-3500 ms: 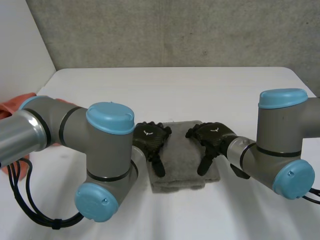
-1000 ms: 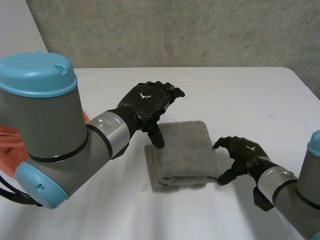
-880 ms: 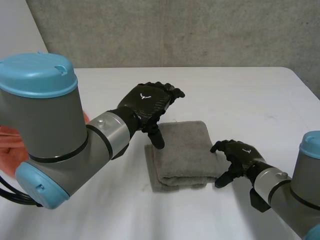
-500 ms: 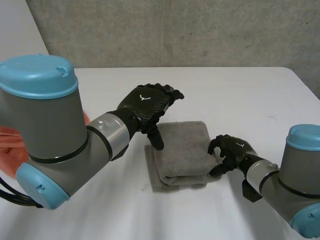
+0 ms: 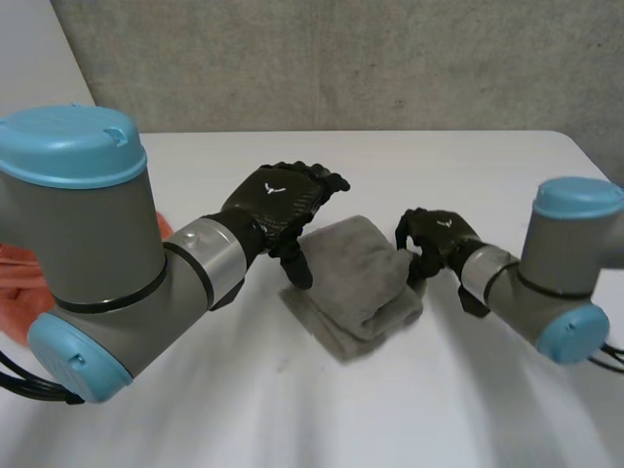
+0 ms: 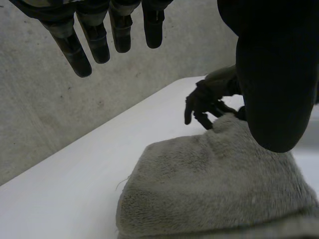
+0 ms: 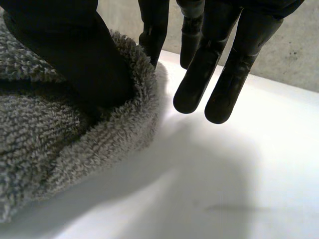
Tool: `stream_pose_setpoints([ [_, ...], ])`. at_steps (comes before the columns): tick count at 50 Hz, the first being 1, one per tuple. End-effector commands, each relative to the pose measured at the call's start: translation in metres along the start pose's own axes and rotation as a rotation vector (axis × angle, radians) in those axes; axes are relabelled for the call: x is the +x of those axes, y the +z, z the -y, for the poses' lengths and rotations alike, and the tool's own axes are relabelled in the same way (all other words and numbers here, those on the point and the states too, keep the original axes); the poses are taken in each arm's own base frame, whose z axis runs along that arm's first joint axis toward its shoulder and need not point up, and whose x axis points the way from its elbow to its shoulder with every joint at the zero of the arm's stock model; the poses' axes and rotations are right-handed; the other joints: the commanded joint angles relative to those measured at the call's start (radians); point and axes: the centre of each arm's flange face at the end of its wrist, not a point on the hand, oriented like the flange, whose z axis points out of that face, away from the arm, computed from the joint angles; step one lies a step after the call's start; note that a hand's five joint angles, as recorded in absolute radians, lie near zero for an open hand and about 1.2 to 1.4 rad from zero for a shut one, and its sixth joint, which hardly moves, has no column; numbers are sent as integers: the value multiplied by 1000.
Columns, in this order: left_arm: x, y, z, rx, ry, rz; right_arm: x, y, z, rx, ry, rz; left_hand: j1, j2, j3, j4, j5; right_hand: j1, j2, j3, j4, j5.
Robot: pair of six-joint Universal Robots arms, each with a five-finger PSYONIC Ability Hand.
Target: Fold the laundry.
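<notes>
A folded grey towel (image 5: 356, 278) lies askew in the middle of the white table (image 5: 468, 409). My right hand (image 5: 439, 234) is at the towel's right edge. In the right wrist view its thumb (image 7: 75, 55) digs into the towel (image 7: 40, 134), with a finger behind the raised edge pinching it. My left hand (image 5: 278, 200) hovers over the towel's left side with straight fingers (image 6: 99, 35). Its thumb (image 6: 269, 89) points down at the towel (image 6: 209, 189). The right hand (image 6: 204, 102) sits at the towel's far edge in the left wrist view.
An orange-red cloth (image 5: 19, 283) lies at the table's left edge, behind my left arm (image 5: 107, 253). A grey concrete wall (image 5: 390, 58) rises behind the table. Bare tabletop lies in front of the towel and to its right.
My right hand came in to the towel's right edge, curled shut on it and pulled it back. The towel turned and bunched up on that side. My left hand rose.
</notes>
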Motion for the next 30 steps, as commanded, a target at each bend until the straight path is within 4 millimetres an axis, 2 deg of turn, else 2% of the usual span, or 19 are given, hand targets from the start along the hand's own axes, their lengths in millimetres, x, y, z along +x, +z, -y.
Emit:
stream_pose_setpoints([
  [1,-4,1,-1,-4,-3,10,39,46,14,77,-54,-54,-6,-9,-14,-11,-41,452,973,217,209,242],
  [8,-5,2,0,-1,-3,12,80,70,28,154,-68,-137,-6,-9,-14,-11,-41,452,973,217,209,242],
  [9,-6,2,1,2,-2,14,98,72,30,164,-65,-179,-6,-9,-14,-11,-41,452,973,217,209,242],
  [12,-7,2,2,8,0,18,122,73,35,178,-62,-245,-6,-9,-14,-11,-41,452,973,217,209,242],
  [13,-7,3,3,11,0,18,139,72,38,188,-60,-290,-6,-9,-14,-11,-41,452,973,217,209,242],
  [14,-7,3,4,14,1,19,148,72,38,193,-58,-313,-6,-9,-14,-11,-41,452,973,217,209,242],
  [16,-8,3,6,21,2,20,167,70,40,203,-55,-357,-6,-9,-14,-11,-41,452,973,217,209,242],
  [17,-8,4,9,28,4,21,187,66,42,216,-53,-405,-6,-9,-14,-11,-41,452,973,217,209,242],
  [19,-8,4,11,35,5,20,209,61,46,237,-52,-465,-6,-9,-14,-11,-41,452,973,217,209,242],
  [22,-8,6,11,37,6,22,256,48,43,254,-44,-594,-6,-9,-14,-11,-41,452,973,217,209,242],
  [25,-8,8,11,39,4,19,284,37,39,252,-42,-669,-6,-9,-14,-11,-41,452,973,217,209,242],
  [30,-8,10,10,35,-11,19,317,23,26,214,-77,-787,-6,-9,-14,-11,-41,452,973,217,209,242],
])
